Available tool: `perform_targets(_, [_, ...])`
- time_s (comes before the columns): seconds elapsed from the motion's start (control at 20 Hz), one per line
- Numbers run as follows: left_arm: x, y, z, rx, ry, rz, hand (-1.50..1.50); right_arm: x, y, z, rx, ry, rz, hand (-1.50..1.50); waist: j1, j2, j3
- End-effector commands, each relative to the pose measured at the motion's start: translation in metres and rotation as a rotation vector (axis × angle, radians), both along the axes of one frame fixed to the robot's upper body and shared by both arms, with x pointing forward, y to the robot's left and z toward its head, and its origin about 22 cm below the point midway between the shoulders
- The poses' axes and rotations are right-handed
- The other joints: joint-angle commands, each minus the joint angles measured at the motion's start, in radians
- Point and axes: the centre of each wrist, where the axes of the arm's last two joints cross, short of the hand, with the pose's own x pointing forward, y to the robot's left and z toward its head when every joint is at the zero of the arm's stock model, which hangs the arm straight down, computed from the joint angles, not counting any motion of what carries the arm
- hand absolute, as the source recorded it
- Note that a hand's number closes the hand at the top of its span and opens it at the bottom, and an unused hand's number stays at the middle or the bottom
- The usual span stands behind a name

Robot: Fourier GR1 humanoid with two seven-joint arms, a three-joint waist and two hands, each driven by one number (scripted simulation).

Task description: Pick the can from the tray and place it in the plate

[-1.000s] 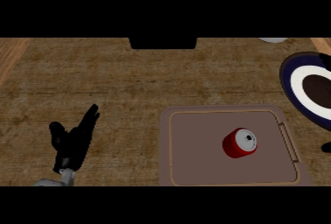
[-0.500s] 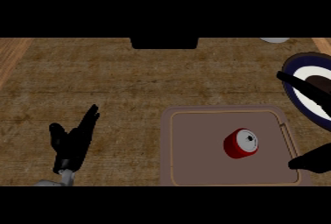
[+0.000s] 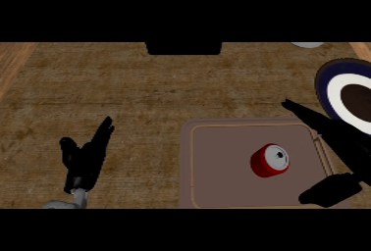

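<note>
Right robot hand (image 3: 340, 147) further in over tray (image 3: 217, 166), fingers spread, can (image 3: 270, 160) untouched

The robot's black left hand (image 3: 85, 156) rests open at lower left, fingers straight and pointing up. Its black right hand (image 3: 339, 147) shows at the right edge, fingers extended, thumb spread apart below.
</note>
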Motion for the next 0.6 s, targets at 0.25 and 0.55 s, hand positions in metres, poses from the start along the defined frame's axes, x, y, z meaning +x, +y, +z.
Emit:
perform_targets(0.25, [-0.013, -0.01, -0.005, -0.025, 0.054, -0.027, 0.0, -0.007, 0.045, -0.036, -0.028, 0.016, 0.009, -1.5, 0.006, 0.006, -0.007])
perform_targets(0.55, [-0.002, 0.005, -0.011, -0.035, 0.051, -0.016, 0.0, 0.01, 0.044, -0.031, -0.141, 0.011, -0.043, -1.5, 0.004, 0.007, -0.007])
